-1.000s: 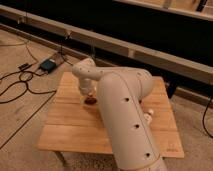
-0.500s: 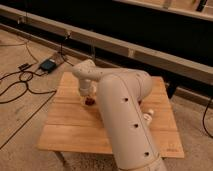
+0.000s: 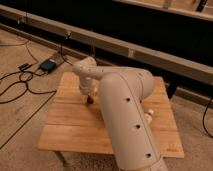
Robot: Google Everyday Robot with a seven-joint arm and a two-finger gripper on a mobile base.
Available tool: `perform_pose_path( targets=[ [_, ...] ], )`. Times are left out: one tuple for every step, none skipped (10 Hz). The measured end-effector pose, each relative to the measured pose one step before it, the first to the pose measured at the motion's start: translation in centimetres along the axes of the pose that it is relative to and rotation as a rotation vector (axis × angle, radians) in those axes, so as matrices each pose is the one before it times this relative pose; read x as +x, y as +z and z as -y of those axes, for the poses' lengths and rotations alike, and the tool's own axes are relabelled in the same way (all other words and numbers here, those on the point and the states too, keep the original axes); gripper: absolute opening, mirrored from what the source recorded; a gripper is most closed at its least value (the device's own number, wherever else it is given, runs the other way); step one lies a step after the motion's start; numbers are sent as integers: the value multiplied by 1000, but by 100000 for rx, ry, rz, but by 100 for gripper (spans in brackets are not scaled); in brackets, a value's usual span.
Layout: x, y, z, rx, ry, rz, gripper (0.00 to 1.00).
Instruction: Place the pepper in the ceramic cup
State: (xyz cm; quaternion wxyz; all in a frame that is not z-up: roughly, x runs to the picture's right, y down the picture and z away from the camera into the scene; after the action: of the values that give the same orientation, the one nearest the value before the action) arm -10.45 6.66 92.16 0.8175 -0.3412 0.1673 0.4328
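Observation:
My gripper [image 3: 88, 96] hangs at the end of the cream arm, over the left middle of the wooden table [image 3: 70, 125]. A small dark red piece, the pepper [image 3: 90, 100], shows right at the gripper's tip, just above or on the tabletop. I cannot tell whether it is held. The ceramic cup is hidden from this view, probably behind the arm. A small pale object [image 3: 149, 115] peeks out to the right of the arm, and I cannot tell what it is.
The big cream arm link [image 3: 127, 120] covers the middle and right of the table. Black cables [image 3: 20, 82] and a dark box [image 3: 48, 65] lie on the floor to the left. A dark wall with a ledge [image 3: 150, 55] runs behind the table.
The wrist has shifted slightly over the same spot. The dark red piece stays at the gripper's tip.

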Motion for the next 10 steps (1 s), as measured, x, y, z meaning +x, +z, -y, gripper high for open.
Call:
perform_pose_path(
  targets=[
    [533, -882, 49, 666, 245, -480, 0],
    [537, -754, 41, 276, 450, -359, 0],
    [950, -1199, 66, -180, 1113, -313, 0],
    [671, -682, -11, -623, 850, -124, 0],
    [1100, -1140, -115, -1610, 1509, 147, 0],
    [1191, -1222, -130, -1882, 1654, 457, 0],
    [1213, -1100, 42, -1424, 1708, 415, 0],
    [1023, -780, 179, -743, 1526, 240, 0],
    [1311, -920, 288, -691, 2007, 290, 0],
    [1343, -835, 296, -708, 2114, 404, 0]
  ],
)
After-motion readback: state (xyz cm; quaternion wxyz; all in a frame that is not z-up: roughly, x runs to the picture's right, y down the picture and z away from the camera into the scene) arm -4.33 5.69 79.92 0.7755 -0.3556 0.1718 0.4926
